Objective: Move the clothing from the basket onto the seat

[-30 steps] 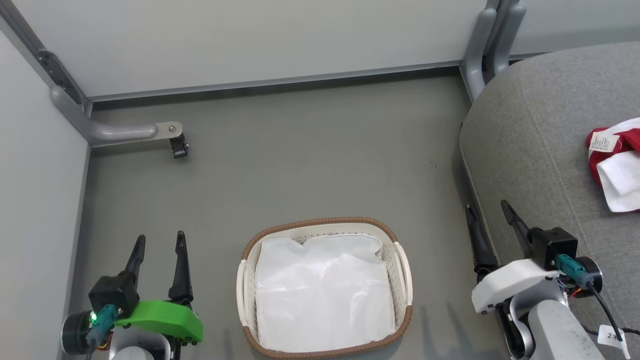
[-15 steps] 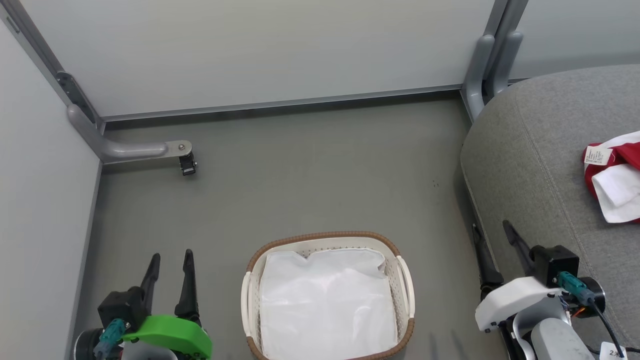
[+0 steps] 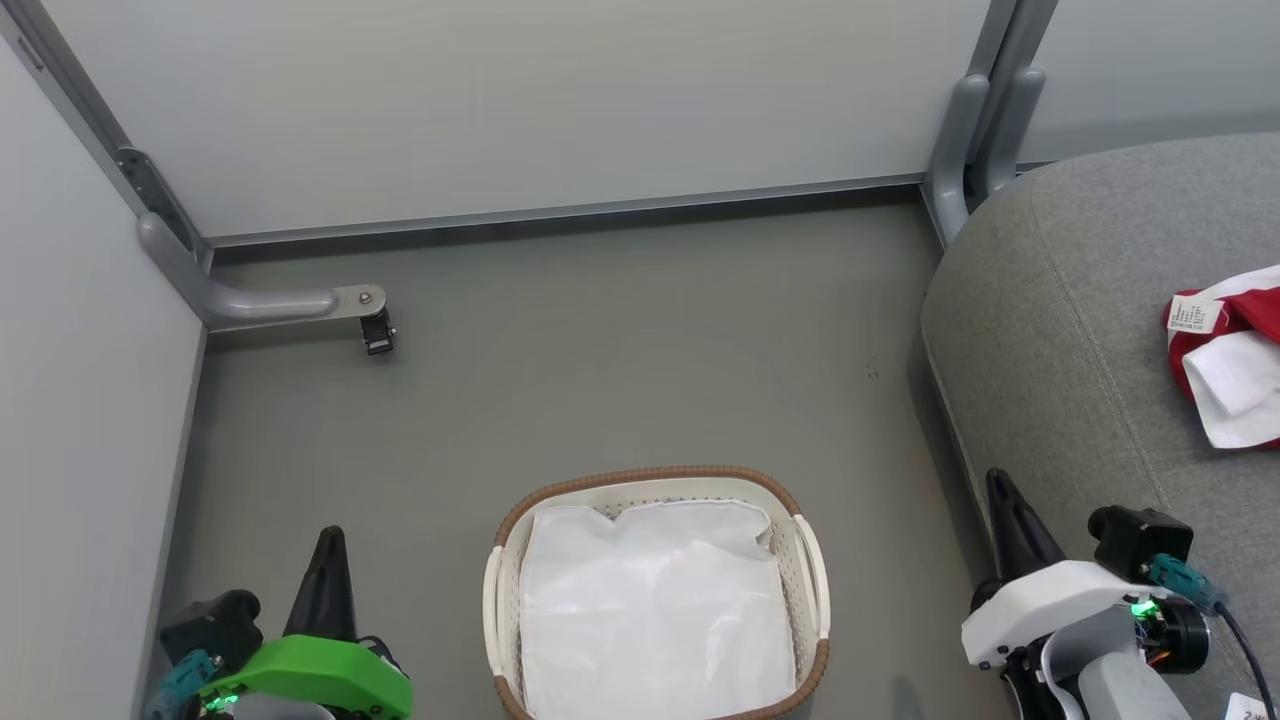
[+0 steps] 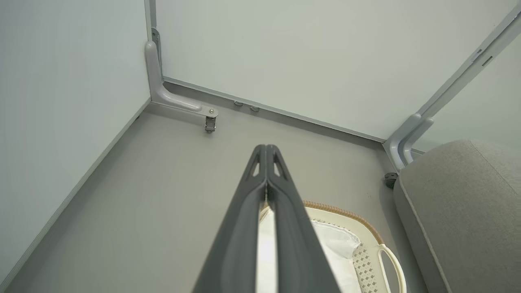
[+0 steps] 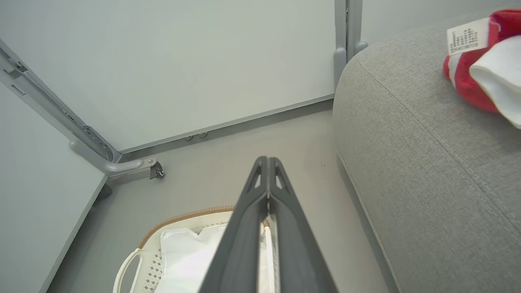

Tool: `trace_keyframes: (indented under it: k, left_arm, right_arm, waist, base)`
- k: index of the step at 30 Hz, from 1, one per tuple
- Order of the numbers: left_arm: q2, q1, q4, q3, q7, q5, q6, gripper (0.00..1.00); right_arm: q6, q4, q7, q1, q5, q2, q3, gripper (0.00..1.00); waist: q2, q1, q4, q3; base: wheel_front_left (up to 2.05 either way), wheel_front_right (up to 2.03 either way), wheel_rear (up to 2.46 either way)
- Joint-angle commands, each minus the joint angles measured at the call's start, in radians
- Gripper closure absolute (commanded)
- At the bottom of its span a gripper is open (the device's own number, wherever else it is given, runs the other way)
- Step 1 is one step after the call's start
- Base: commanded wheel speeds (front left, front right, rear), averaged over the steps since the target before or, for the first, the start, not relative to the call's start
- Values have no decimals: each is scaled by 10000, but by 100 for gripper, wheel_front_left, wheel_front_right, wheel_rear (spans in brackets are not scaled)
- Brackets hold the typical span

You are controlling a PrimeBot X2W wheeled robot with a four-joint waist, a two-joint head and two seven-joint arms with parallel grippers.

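Red clothing (image 3: pixel 1225 350) with white trim and a sewn label lies bunched on the grey seat (image 3: pixel 1080 320) at the right edge; the right wrist view has the clothing (image 5: pixel 484 65) at its top right. On the floor stands the white basket (image 3: pixel 812 560) with a brown rim, holding a plain white liner sheet (image 3: pixel 650 610). To the basket's left my left gripper (image 3: pixel 330 540) is shut, nothing between its fingers. My right gripper (image 3: pixel 1000 485) is shut and empty beside the seat's left edge. In both wrist views the fingers (image 4: pixel 265 154) (image 5: pixel 268 165) meet at the tips.
Pale partition walls close off the back and left. A grey bracket with a small black caster (image 3: pixel 378 332) juts from the left corner. Two grey posts (image 3: pixel 970 110) stand at the seat's far corner. Grey floor (image 3: pixel 620 360) lies between basket and back wall.
Both grippers have gone from open to shut. Both have dropped lower in the head view. The camera tilted between the earliest frame and now, shifting the whole scene downward.
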Motion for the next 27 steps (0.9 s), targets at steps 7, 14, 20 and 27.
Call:
trace_keyframes:
  k: [7, 14, 20, 27]
  left_arm:
    - [33, -148, -368, 189, 366, -1411, -5, 100]
    - [40, -183, -520, 308, 662, -2489, -7, 100]
    - [46, -211, -634, 396, 892, -3323, -9, 100]
    - [54, -245, -758, 491, 1142, -4233, -10, 100]
  right_arm:
    - [-2, -385, 353, 10, 1510, -47, -160, 100]
    - [-3, -546, 644, 45, 2646, -56, -261, 100]
    - [-3, -669, 877, 76, 3530, -64, -345, 100]
    - [-4, -797, 1129, 114, 4485, -73, -436, 100]
  waist:
    - [0, 1, 8, -42]
    - [0, 1, 15, -83]
    - [0, 1, 21, -117]
    - [0, 1, 28, -156]
  base:
    - [0, 0, 0]
    - [0, 0, 0]
    - [0, 0, 0]
    - [0, 0, 0]
